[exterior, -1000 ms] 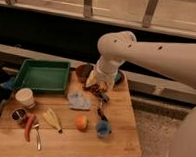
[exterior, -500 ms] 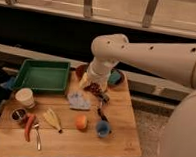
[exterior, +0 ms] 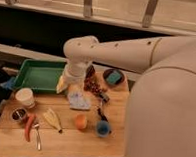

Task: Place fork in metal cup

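The fork (exterior: 38,135) lies flat near the table's front left edge, just right of a red-orange carrot-like item (exterior: 28,127). Behind them stands the small dark metal cup (exterior: 19,115), with nothing sticking out of it. My gripper (exterior: 63,85) hangs from the white arm (exterior: 80,52) over the right rim of the green tray (exterior: 36,75), well behind and to the right of the fork. It is open and holds nothing.
A white paper cup (exterior: 25,96) stands behind the metal cup. Mid-table lie a pale blue packet (exterior: 80,100), a yellow item (exterior: 53,119), an orange (exterior: 81,122), a blue cup (exterior: 103,128) and a red-brown bag (exterior: 93,83). A dark bowl (exterior: 113,76) sits back right.
The arm has swung left, carrying the gripper from above the red-brown bag to the tray's right rim. Nothing on the table has moved.
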Motion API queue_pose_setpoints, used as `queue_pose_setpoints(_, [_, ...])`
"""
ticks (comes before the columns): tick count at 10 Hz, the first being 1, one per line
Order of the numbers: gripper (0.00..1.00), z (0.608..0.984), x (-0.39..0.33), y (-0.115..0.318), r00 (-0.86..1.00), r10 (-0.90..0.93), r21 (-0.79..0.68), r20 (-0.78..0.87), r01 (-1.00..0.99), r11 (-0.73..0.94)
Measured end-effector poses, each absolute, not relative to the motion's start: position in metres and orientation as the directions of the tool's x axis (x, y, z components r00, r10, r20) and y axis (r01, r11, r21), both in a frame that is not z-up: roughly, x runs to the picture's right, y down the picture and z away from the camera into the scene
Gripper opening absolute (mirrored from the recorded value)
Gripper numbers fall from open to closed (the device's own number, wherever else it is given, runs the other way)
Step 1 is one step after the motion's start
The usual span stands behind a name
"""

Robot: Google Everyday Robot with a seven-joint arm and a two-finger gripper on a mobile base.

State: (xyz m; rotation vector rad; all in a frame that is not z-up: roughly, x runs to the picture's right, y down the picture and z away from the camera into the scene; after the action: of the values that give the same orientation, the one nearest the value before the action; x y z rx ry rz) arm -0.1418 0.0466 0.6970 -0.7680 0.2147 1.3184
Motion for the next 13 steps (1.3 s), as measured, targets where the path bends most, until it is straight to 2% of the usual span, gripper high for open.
queue_pose_setpoints(5, [0.7,0.7,-0.22,0.085,0.407,0.732,-0.456,-0.546,-0.878,0.148])
queue_pose_setpoints(12, [0.7,0.702,-0.222,0.088,0.43,0.714,-0.446,-0.553,-0.876,0.182])
queue_pose_setpoints(13, [0.7,0.707,-0.228,0.108,0.446,0.68,-0.453,-0.582,-0.872,0.183])
